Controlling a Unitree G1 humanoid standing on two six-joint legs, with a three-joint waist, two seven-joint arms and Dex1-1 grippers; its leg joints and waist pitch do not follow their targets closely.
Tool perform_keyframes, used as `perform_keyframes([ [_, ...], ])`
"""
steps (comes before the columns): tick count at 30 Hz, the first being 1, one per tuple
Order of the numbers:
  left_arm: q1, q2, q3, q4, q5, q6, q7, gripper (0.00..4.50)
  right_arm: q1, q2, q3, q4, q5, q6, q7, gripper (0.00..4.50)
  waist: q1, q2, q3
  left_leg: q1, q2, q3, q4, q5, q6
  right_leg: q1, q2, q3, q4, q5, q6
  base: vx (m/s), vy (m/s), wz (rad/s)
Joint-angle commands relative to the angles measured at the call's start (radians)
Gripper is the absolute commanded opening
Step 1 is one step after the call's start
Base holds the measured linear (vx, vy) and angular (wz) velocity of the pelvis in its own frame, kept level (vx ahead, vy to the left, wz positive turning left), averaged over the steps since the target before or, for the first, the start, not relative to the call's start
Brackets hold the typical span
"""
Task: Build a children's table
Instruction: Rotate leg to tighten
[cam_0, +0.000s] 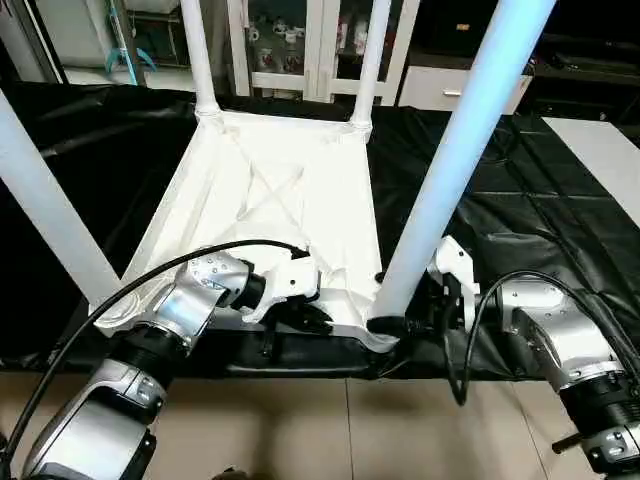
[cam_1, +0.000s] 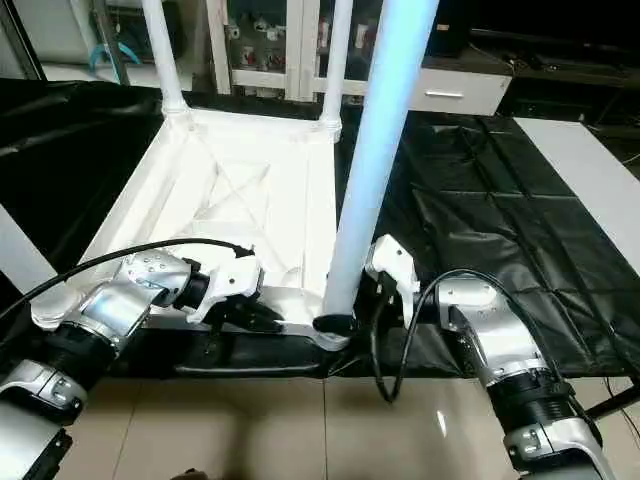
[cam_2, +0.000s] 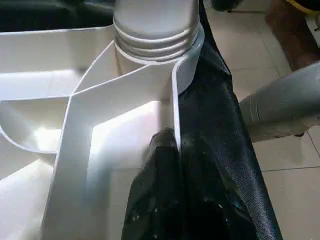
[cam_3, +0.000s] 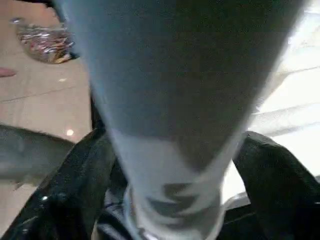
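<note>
The white tabletop (cam_0: 270, 200) lies upside down on a black sheet, its X-braced ribs facing up. Two white legs (cam_0: 197, 50) (cam_0: 372, 60) stand in the far corner sockets and a third (cam_0: 45, 215) rises at the near left. The fourth leg (cam_0: 460, 150) stands in the near right socket (cam_2: 150, 45), its threaded end showing in the left wrist view. My left gripper (cam_0: 300, 315) is shut, pinching the tabletop's near rim wall (cam_2: 172, 100). My right gripper (cam_0: 400, 322) sits at the base of the fourth leg (cam_3: 170, 100), one black finger (cam_3: 65, 195) on either side of it, open.
A black sheet (cam_0: 520, 220) covers the work table under the tabletop and hangs over its near edge. A white cabinet with glass doors (cam_0: 300, 40) stands behind. A white board (cam_0: 600, 150) lies at the right. Tiled floor (cam_0: 350, 430) is nearest me, with a colourful bag (cam_3: 45, 42) on it.
</note>
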Motion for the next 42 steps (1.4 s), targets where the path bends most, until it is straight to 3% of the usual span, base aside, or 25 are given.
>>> perform_keyframes([
  [1, 0.020, -0.001, -0.062, 0.003, 0.039, 0.010, -0.031, 0.00, -0.003, -0.016, 0.001, 0.012, 0.012, -0.001, 0.023, 3.59, -0.003, -0.004, -0.066, 0.003, 0.027, -0.002, -0.067, -0.207, 0.058, 0.048, -0.037, 0.038, -0.054, -0.176, -0.236, 0.000, 0.000, 0.00],
  [7, 0.023, 0.001, -0.061, -0.009, 0.034, 0.030, -0.035, 0.00, -0.015, -0.020, 0.019, 0.064, -0.005, -0.007, 0.068, 2.96, -0.003, 0.000, -0.066, 0.005, 0.027, 0.001, -0.066, -0.211, 0.057, 0.047, -0.035, 0.039, -0.054, -0.169, -0.248, 0.000, 0.000, 0.00],
  [10, 0.020, 0.005, -0.061, 0.005, 0.038, 0.022, -0.032, 0.00, -0.032, -0.011, 0.017, 0.091, -0.012, -0.010, 0.075, 2.75, -0.004, -0.007, -0.067, 0.006, 0.027, 0.002, -0.064, -0.210, 0.059, 0.046, -0.034, 0.038, -0.054, -0.174, -0.249, 0.000, 0.000, 0.00],
  [11, 0.019, 0.004, -0.061, 0.006, 0.039, 0.023, -0.031, 0.00, -0.035, -0.009, 0.018, 0.095, -0.013, -0.012, 0.076, 2.64, -0.002, -0.004, -0.067, 0.007, 0.028, 0.003, -0.064, -0.205, 0.060, 0.046, -0.035, 0.040, -0.052, -0.168, -0.250, 0.000, 0.000, 0.00],
  [14, 0.021, 0.008, -0.062, 0.004, 0.040, 0.029, -0.029, 0.00, -0.046, -0.001, 0.022, 0.112, -0.020, -0.018, 0.084, 2.41, -0.002, -0.010, -0.068, 0.006, 0.028, 0.004, -0.063, -0.194, 0.065, 0.046, -0.035, 0.039, -0.051, -0.164, -0.250, 0.000, 0.000, 0.00],
  [16, 0.023, 0.011, -0.062, -0.001, 0.041, 0.035, -0.029, 0.00, -0.053, 0.003, 0.026, 0.127, -0.024, -0.025, 0.093, 2.23, -0.001, -0.008, -0.067, 0.006, 0.028, 0.005, -0.063, -0.200, 0.064, 0.045, -0.037, 0.039, -0.052, -0.179, -0.247, 0.000, 0.000, 0.00],
  [24, 0.024, 0.017, -0.062, 0.002, 0.047, 0.046, -0.020, 0.00, -0.059, 0.014, 0.033, 0.171, -0.053, -0.053, 0.083, 2.02, -0.006, -0.006, -0.067, 0.009, 0.028, 0.003, -0.066, -0.232, 0.049, 0.043, -0.035, 0.039, -0.056, -0.199, -0.238, 0.000, 0.000, 0.00],
  [27, -0.011, -0.035, -0.013, 0.062, 0.046, 0.091, 0.112, 0.00, -0.072, 0.068, -0.011, 0.251, -0.103, -0.075, -0.143, 2.01, -0.014, -0.007, -0.060, 0.006, 0.024, 0.002, -0.072, -0.282, 0.025, 0.038, -0.034, 0.039, -0.066, -0.275, -0.219, 0.000, 0.000, 0.00],
  [28, -0.041, -0.075, 0.019, 0.104, 0.044, 0.114, 0.212, 0.00, -0.082, 0.103, -0.037, 0.302, -0.127, -0.072, -0.291, 1.99, -0.016, -0.006, -0.060, 0.013, 0.023, -0.003, -0.073, -0.328, 0.003, 0.034, -0.036, 0.038, -0.074, -0.364, -0.193, -0.052, -0.008, -0.02],
  [30, -0.060, -0.100, 0.036, 0.134, 0.048, 0.122, 0.280, 0.00, -0.088, 0.126, -0.054, 0.327, -0.134, -0.058, -0.371, 1.97, -0.026, -0.007, -0.059, 0.015, 0.019, -0.007, -0.073, -0.369, -0.024, 0.029, -0.034, 0.035, -0.084, -0.446, -0.159, -0.028, -0.001, -0.01],
  [31, -0.074, -0.116, 0.046, 0.155, 0.050, 0.126, 0.325, 0.00, -0.092, 0.142, -0.065, 0.341, -0.135, -0.049, -0.421, 1.97, -0.033, -0.010, -0.062, 0.010, 0.018, -0.013, -0.073, -0.384, -0.026, 0.034, -0.036, 0.032, -0.086, -0.470, -0.140, -0.052, 0.011, -0.05],
  [34, -0.145, -0.190, 0.094, 0.257, 0.055, 0.150, 0.543, 0.00, -0.119, 0.235, -0.119, 0.387, -0.135, -0.015, -0.678, 1.95, -0.051, -0.009, -0.060, 0.005, 0.014, -0.016, -0.074, -0.403, -0.019, 0.028, -0.030, 0.028, -0.093, -0.485, -0.121, -0.023, 0.007, -0.03],
  [36, -0.191, -0.232, 0.123, 0.312, 0.052, 0.173, 0.675, 0.00, -0.145, 0.301, -0.154, 0.426, -0.134, -0.007, -0.838, 1.95, -0.059, -0.006, -0.065, 0.009, 0.012, -0.022, -0.072, -0.419, -0.028, 0.027, -0.031, 0.024, -0.095, -0.494, -0.118, 0.000, 0.000, 0.00],
  [37, -0.205, -0.246, 0.134, 0.327, 0.051, 0.175, 0.719, 0.00, -0.155, 0.322, -0.165, 0.441, -0.136, -0.010, -0.887, 1.95, -0.064, -0.008, -0.064, 0.003, 0.009, -0.019, -0.071, -0.406, -0.021, 0.026, -0.030, 0.026, -0.096, -0.482, -0.120, 0.000, 0.000, 0.00],
  [40, -0.259, -0.300, 0.161, 0.388, 0.066, 0.154, 0.858, 0.00, -0.205, 0.426, -0.217, 0.515, -0.111, -0.041, -1.067, 1.95, -0.066, -0.003, -0.067, -0.001, 0.009, -0.019, -0.072, -0.386, -0.010, 0.027, -0.031, 0.026, -0.096, -0.444, -0.128, 0.000, 0.000, 0.00],
  [42, -0.274, -0.320, 0.165, 0.401, 0.071, 0.136, 0.892, 0.00, -0.222, 0.466, -0.218, 0.535, -0.112, -0.060, -1.104, 1.95, -0.064, -0.001, -0.070, 0.001, 0.010, -0.016, -0.070, -0.361, -0.009, 0.026, -0.030, 0.030, -0.089, -0.372, -0.149, 0.000, 0.000, 0.00],
])
